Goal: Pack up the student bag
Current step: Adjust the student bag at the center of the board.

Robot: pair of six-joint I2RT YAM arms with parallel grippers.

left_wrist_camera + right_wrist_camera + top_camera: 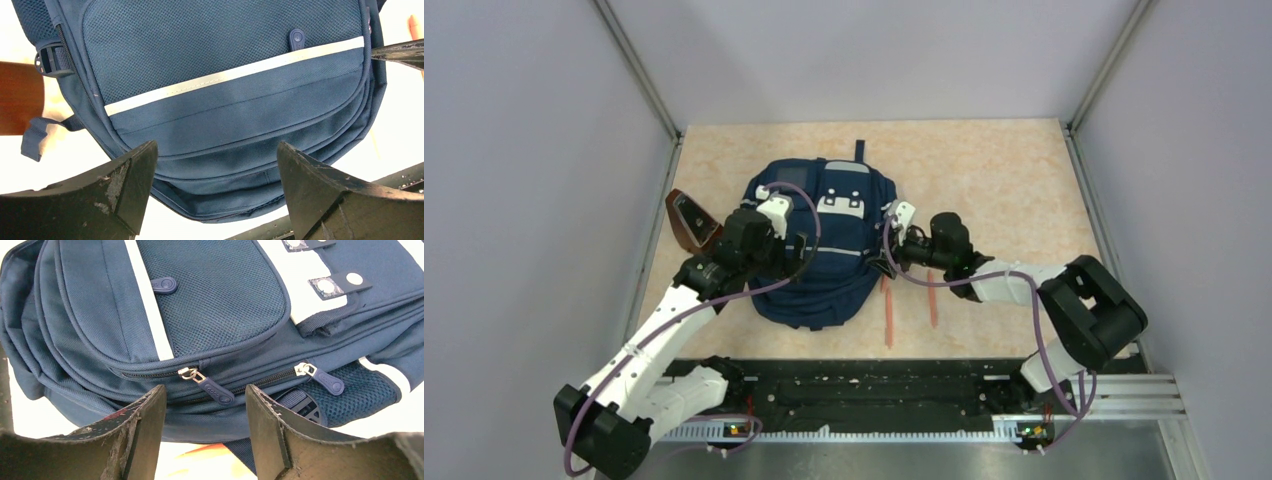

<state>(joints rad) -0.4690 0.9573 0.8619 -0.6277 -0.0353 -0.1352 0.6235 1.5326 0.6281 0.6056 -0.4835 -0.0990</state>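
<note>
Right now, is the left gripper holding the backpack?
No, the left gripper stands wide open over the navy backpack, nothing pinched between its jaws.

Left fingers (120,197) wide — right fingers (142,440) narrower

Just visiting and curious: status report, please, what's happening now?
Left tool open above student bag. Right tool open, lined up on a zip pull. Two orange sticks beside the bag.

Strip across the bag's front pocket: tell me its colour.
Pale grey-white strip on the navy bag; left wrist view shows it best.
</note>
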